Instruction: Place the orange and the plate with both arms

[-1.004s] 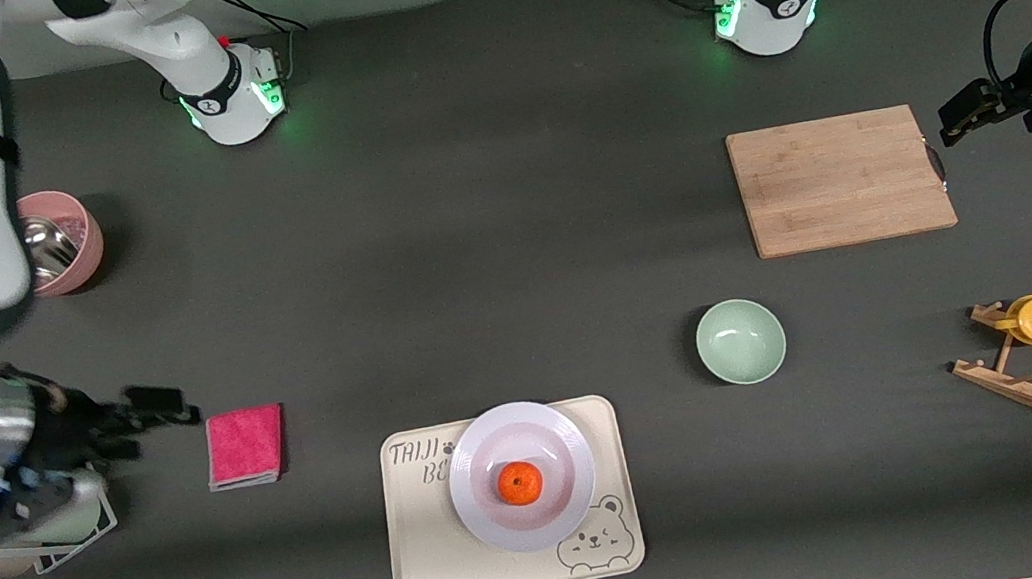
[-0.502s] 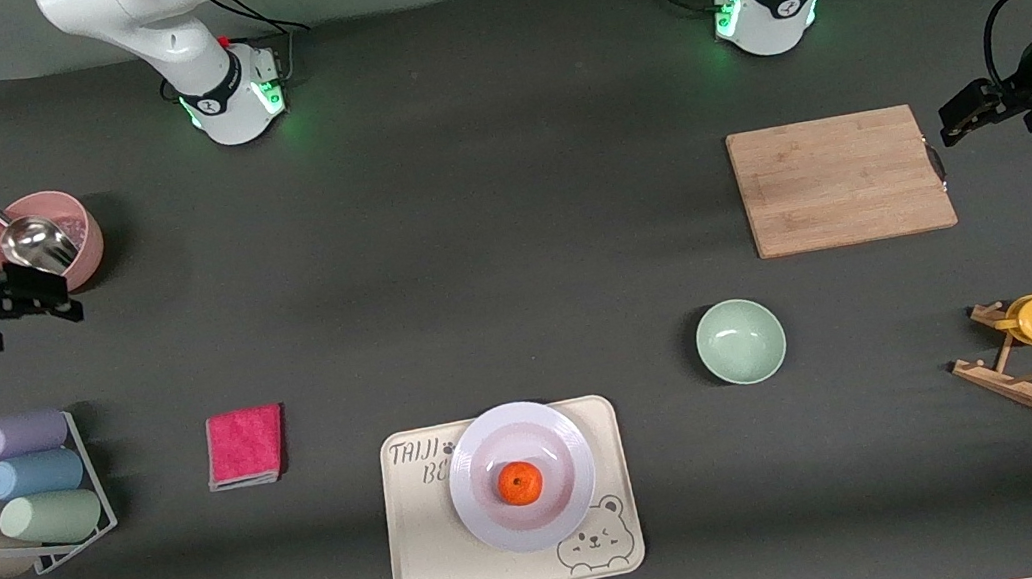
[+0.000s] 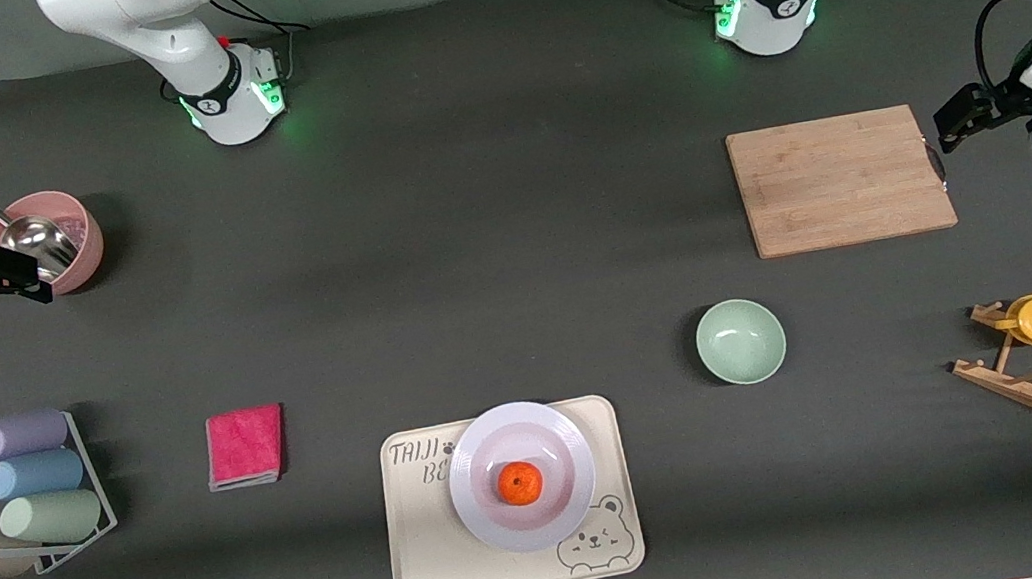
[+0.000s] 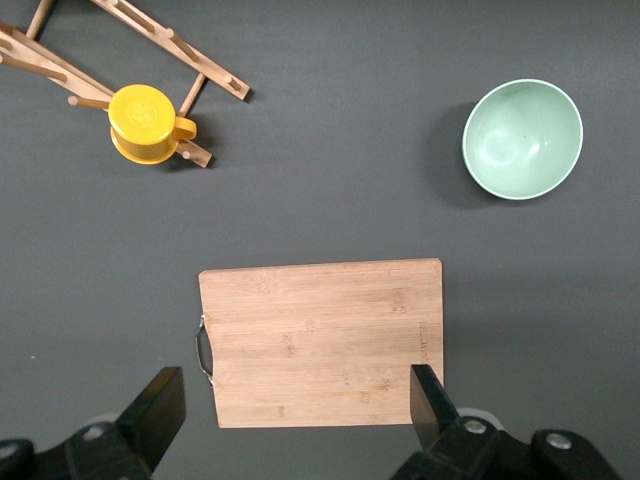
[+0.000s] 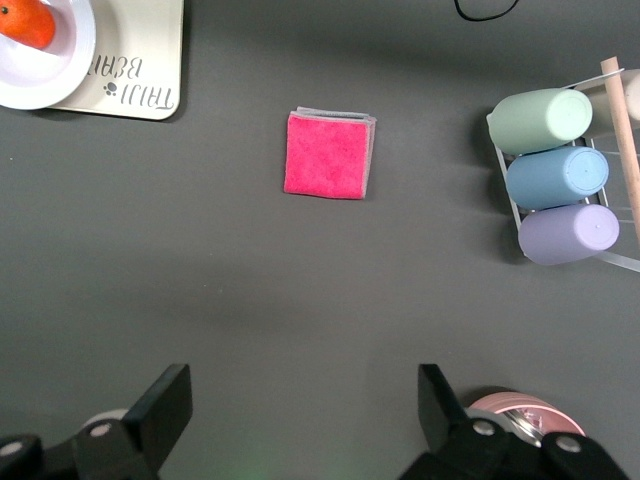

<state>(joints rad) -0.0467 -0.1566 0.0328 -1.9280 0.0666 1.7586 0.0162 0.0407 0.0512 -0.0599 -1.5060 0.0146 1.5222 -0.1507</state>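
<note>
The round white plate (image 3: 522,475) looks glossy and smooth, like glazed ceramic. The small orange fruit (image 3: 520,483) has a dimpled, faintly shiny skin. The cream rectangular tray (image 3: 434,569) appears matt. The pale green bowl (image 3: 740,341) shines smoothly. The rectangular cutting board (image 3: 839,179) is grained wood. The folded pink cloth (image 3: 245,446) looks fuzzy. The dark tabletop (image 3: 488,233) is matt.

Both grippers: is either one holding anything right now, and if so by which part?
Nothing is held. The left gripper hangs open over the cutting board; the right gripper is open beside the pink bowl. The orange sits on the plate.
</note>
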